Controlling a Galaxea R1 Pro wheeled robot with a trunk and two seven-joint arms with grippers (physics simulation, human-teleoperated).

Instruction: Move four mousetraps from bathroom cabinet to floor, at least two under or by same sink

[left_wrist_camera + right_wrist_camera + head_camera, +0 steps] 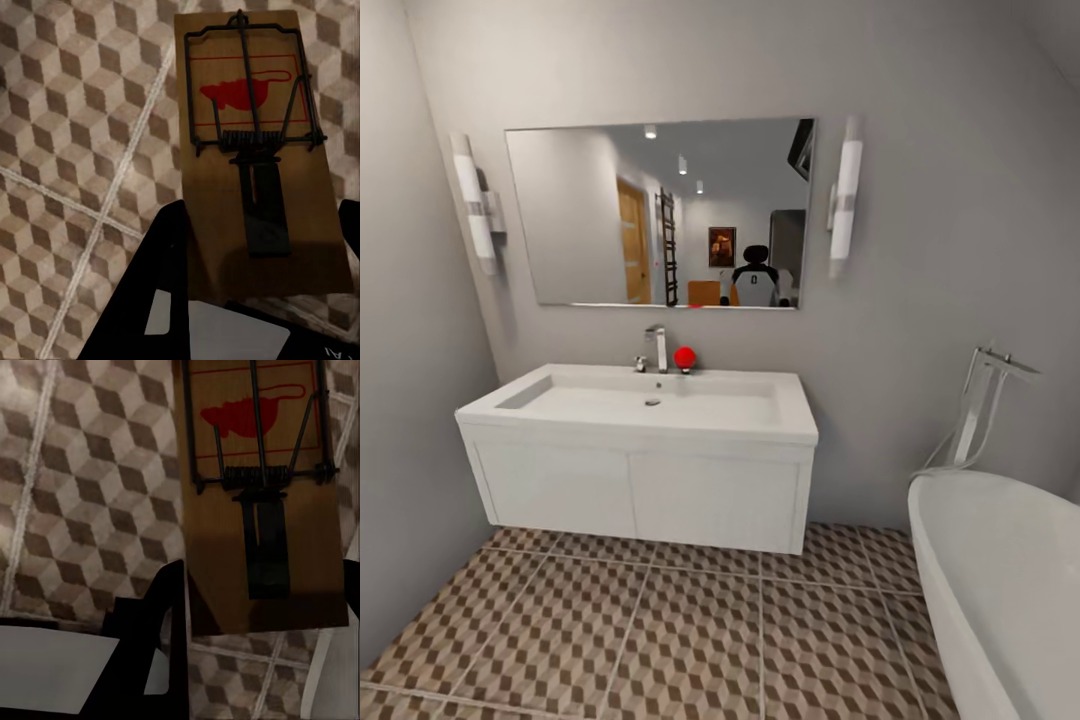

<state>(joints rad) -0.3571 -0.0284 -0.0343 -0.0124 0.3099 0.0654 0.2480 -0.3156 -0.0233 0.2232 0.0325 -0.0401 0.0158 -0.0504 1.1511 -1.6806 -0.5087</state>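
In the left wrist view a brown wooden mousetrap (255, 150) with a dark wire spring and a red mouse print sits between the black fingers (163, 259) of my left gripper (259, 240), which is shut on its near end. It hangs above the cube-patterned bathroom floor (67, 150). My right gripper (262, 592) holds a second mousetrap (259, 487) the same way over the floor (90, 472). The head view faces the white sink (650, 405) on its wall-hung vanity, with tiled floor (690, 640) below it. The cabinet is in view.
A chrome tap (658, 347) and a small red ball (685, 357) stand at the back of the basin. A mirror (660, 212) hangs above. A white bathtub (1000, 590) fills the right foreground. A grey wall closes the left side.
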